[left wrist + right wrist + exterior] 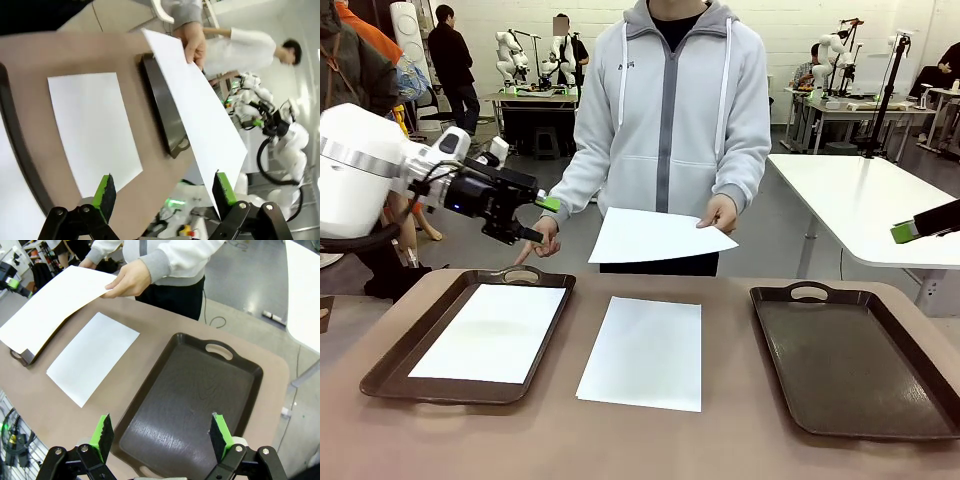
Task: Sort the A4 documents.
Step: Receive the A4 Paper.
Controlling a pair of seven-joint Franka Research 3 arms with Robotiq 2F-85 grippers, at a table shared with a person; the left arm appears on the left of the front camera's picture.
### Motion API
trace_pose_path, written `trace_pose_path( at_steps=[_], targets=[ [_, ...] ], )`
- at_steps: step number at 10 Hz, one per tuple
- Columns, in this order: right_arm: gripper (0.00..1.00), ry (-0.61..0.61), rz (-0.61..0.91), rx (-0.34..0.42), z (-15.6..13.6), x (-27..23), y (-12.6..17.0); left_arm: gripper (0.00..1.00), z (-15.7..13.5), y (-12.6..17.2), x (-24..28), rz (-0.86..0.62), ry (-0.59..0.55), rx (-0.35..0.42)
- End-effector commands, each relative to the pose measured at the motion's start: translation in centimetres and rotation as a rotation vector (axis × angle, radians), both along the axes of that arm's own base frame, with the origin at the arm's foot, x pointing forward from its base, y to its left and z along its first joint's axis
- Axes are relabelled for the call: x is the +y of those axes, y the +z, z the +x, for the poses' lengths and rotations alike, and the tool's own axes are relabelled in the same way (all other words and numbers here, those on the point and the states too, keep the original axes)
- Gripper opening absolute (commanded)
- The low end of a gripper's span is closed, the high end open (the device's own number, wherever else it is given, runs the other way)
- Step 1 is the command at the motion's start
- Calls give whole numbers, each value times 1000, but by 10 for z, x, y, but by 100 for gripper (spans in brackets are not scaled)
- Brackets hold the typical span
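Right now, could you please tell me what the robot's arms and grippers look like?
The left arm is white and rounded, with a silver band and black cables. The left gripper and the right gripper are black with green pads.

Brown table [720,440], 3 things directly on it, in a row L to R. Left tray [390,375]: dark brown, handle at far end, sits a bit skewed, w/ a second sheet [490,332] inside. Middle: white A4 sheet [642,352] flat on bare tabletop btwn trays, touching neither. Right tray [850,360]: same type, handle at far end, apart from the sheet.
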State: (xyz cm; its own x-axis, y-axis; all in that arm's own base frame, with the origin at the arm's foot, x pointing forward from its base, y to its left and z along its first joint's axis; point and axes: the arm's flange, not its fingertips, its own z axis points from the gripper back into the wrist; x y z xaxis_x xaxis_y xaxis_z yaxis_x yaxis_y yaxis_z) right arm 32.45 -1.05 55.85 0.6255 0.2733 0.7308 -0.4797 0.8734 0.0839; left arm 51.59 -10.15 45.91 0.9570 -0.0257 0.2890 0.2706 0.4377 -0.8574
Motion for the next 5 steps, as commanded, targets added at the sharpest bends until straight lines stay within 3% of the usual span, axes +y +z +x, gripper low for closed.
trace_pose_path(
  at_steps=[1,3,5],
  targets=[
    [100,11,14,2,1,0,-1,100,17,-6,-11,-62,69,126],
    [100,11,14,2,1,0,-1,100,30,-18,-22,-149,97,200],
    [100,11,14,2,1,0,-1,100,34,-24,-38,-189,81,222]
  ],
)
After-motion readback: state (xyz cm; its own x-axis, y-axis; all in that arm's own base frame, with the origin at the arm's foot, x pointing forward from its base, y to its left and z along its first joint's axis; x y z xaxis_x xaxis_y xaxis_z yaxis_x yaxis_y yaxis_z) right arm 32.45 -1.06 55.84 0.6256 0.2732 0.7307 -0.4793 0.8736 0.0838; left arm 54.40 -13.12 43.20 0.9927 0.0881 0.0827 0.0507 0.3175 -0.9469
